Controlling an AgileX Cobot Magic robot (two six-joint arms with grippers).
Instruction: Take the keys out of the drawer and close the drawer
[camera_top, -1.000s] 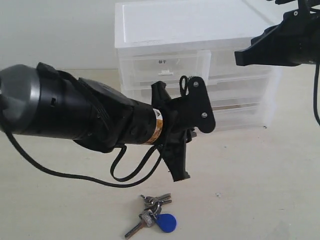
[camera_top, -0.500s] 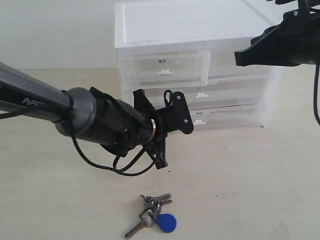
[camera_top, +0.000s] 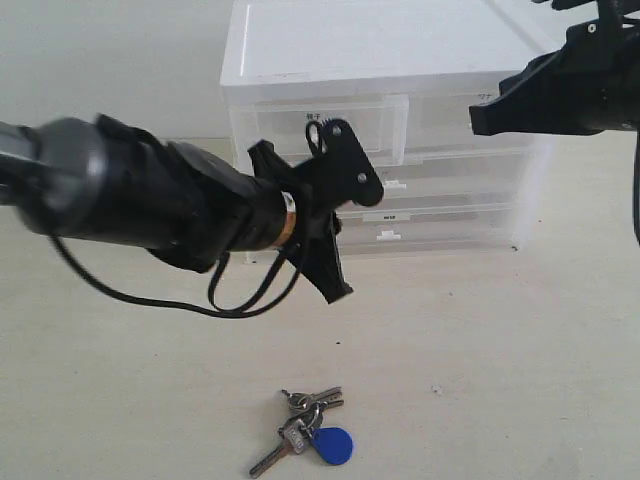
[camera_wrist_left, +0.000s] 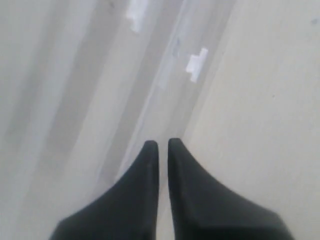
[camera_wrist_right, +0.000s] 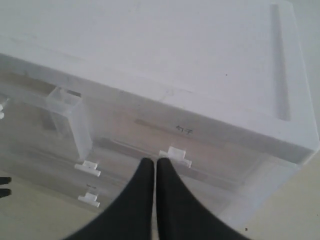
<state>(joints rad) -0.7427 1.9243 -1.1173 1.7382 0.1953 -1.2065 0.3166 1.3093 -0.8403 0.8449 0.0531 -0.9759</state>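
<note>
Silver keys (camera_top: 305, 430) lie on the counter (camera_top: 500, 350), apart from my clenched, empty left end effector (camera_top: 338, 290) near the drawer (camera_top: 380, 125); right end effector (camera_wrist_right: 155, 162) clenched too.

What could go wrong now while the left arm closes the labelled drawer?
The drawer is not yet flush, and the cabinet stands unbraced; a push from the shut left gripper may slide the whole cabinet instead. The cable loop hangs under that arm, not far from the keys; a low retreat might drag them.
</note>
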